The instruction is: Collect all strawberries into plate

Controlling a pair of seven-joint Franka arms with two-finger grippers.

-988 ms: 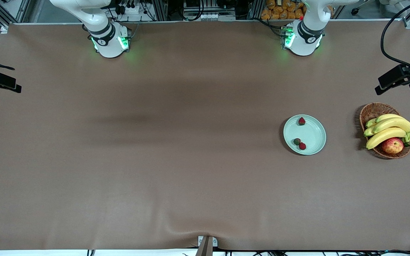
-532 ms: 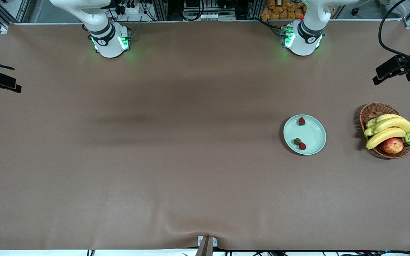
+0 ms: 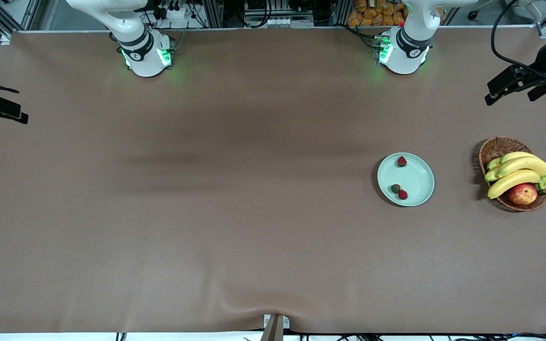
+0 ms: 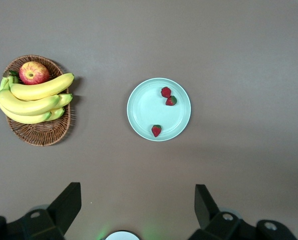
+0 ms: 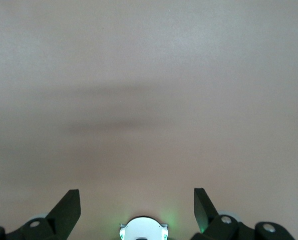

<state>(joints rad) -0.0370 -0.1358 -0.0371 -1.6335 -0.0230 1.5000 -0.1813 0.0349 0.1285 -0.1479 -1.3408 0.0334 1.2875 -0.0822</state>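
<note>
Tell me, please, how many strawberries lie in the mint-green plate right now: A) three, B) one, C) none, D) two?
A: the left wrist view shows three strawberries inside the plate, two side by side and one apart, and none on the bare table.

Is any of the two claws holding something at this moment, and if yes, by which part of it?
Nothing is held. The left claw and the right claw are both open and empty, raised high over the brown table.
</note>
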